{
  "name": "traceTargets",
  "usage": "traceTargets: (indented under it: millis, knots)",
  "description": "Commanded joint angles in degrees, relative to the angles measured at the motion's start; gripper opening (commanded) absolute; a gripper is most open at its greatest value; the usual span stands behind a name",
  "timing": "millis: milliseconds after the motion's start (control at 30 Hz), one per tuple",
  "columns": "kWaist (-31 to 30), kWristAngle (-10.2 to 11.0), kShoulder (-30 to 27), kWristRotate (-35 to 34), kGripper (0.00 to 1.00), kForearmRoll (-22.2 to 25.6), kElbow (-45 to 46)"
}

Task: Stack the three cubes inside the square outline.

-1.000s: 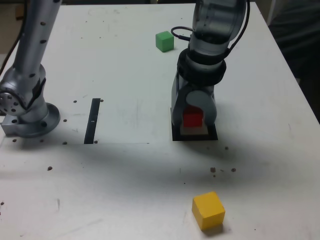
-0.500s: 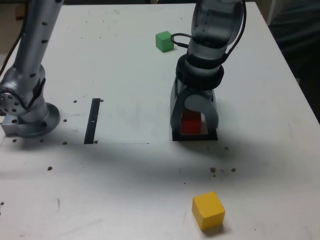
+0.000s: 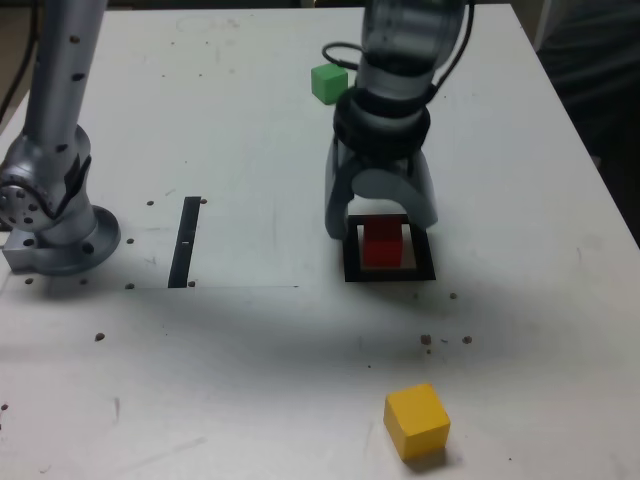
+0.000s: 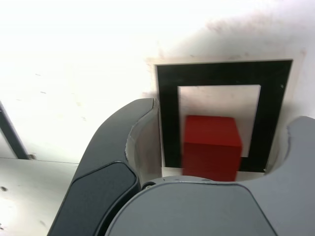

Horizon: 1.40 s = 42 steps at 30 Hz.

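Cubes make the stack, and the red one (image 3: pixel 382 242) already sits inside the square outline (image 3: pixel 351 262), while the green and yellow lie outside it. The gripper (image 3: pixel 382 212) stands open just above the red cube, its jaws spread to either side and holding nothing. What matters next is which way the others lie: in the exterior view, green (image 3: pixel 329 84) is up and to the left, beyond the gripper, and yellow (image 3: pixel 416 421) well below, slightly right. Green looks somewhat nearer, though perspective makes that uncertain.
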Motion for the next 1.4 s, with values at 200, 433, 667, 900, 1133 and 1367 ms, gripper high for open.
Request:
traceTargets:
  millis: [200,433,667,900,1133,1367]
  knots:
    - [-4.88,3.29,-3.98,0.85,0.99,3.82,-3.1]
    - [-11.58,3.19,-4.41,1.58,1.0,7.48,-7.74]
    - [-18.68,2.61,-3.86,3.2,0.99,9.67,-11.42]
    - [-23.44,1.41,-1.88,10.34,0.99,9.7,-15.36]
    - [-25.31,-2.06,1.45,20.85,0.99,10.4,-17.95]
    - [-27.53,-3.16,3.09,26.21,0.99,10.49,-18.58]
